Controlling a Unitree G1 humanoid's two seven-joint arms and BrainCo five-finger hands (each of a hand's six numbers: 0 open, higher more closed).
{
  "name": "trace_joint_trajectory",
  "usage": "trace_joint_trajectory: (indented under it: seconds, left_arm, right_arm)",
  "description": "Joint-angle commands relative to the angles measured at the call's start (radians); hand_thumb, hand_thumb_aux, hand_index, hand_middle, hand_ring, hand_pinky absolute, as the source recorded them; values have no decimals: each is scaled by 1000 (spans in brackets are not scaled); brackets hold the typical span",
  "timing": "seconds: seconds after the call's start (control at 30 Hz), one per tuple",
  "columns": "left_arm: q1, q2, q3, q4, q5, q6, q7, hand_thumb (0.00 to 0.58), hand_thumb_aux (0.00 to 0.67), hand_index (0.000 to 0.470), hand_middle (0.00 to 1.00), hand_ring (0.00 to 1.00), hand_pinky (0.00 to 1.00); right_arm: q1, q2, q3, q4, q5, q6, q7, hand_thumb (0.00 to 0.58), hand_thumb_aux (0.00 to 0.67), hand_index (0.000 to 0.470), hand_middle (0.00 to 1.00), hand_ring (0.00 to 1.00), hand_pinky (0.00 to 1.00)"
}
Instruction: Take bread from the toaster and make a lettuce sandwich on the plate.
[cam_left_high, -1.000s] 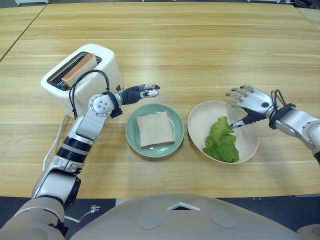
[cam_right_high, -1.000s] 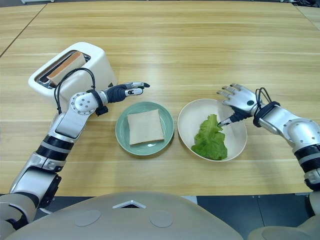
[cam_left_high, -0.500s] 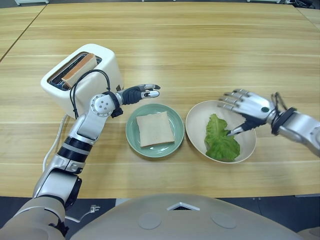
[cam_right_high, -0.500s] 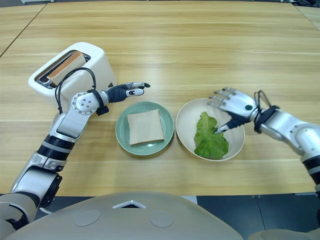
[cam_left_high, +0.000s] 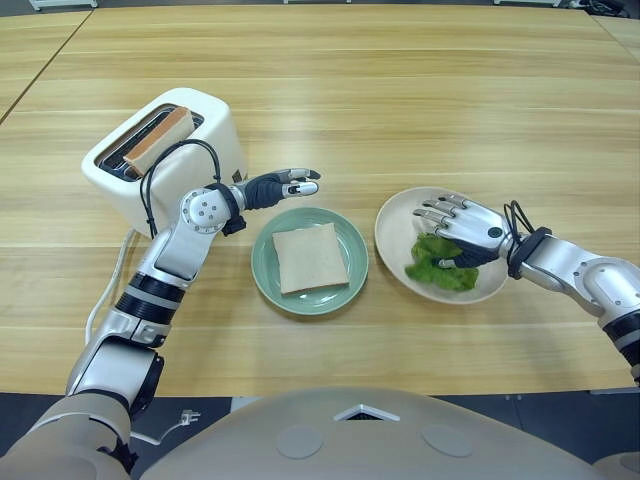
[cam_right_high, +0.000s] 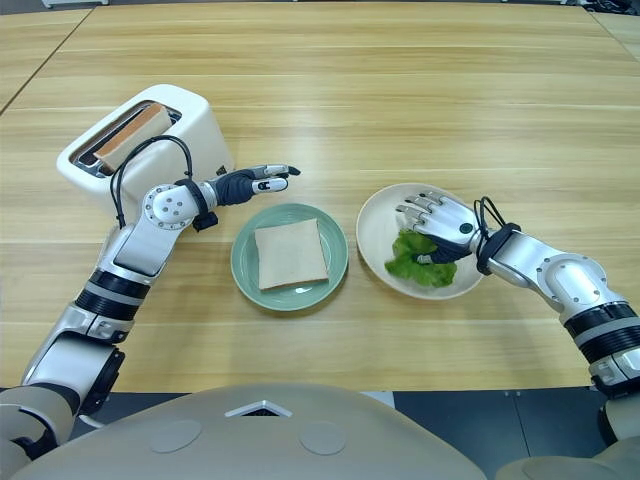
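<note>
1 lettuce leaf (cam_left_high: 441, 276) in the bowl (cam_left_high: 394, 226), under the open right hand.

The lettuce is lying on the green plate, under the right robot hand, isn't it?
Not quite. The lettuce lies in the beige bowl, not on the green plate, which holds a slice of bread. It is indeed under the right robot hand. The left eye view shows this.
</note>
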Motion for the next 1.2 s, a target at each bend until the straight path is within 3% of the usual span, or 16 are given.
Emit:
trace_joint_trajectory:
  seconds: [0.03,0.37,0.6,0.8,1.0,1.07,1.1,1.2]
  left_arm:
    - [-9,0,-7,4,10,1,-3,0,0,0,0,0,0]
    - [-23,21,25,-16,7,2,2,0,0,0,0,0,0]
    - [-82,77,120,-66,12,10,35,0,0,0,0,0,0]
    - [-138,105,182,-110,11,36,67,0,0,0,0,0,0]
    - [-167,89,155,-89,16,34,77,0,0,0,0,0,0]
    - [-173,85,145,-84,16,32,80,0,0,0,0,0,0]
    - [-176,84,142,-82,16,32,80,0,0,0,0,0,0]
    - [-179,81,134,-78,17,29,81,0,0,0,0,0,0]
  right_arm:
    - [4,-2,-2,-15,10,-14,-11,580,670,470,0,0,0]
    - [-9,11,-51,-103,91,-53,-55,580,670,470,0,0,0]
    - [-148,173,35,-226,207,-146,108,580,670,470,0,0,0]
    - [-282,336,113,-150,315,-214,220,580,670,470,0,0,0]
    - [-343,442,171,-44,281,-238,238,580,670,470,0,0,0]
    - [-354,463,186,-7,254,-241,228,553,525,369,0,0,0]
    - [-360,472,196,12,235,-240,218,506,431,302,0,0,0]
    - [-369,488,214,56,184,-237,182,452,355,249,0,0,0]
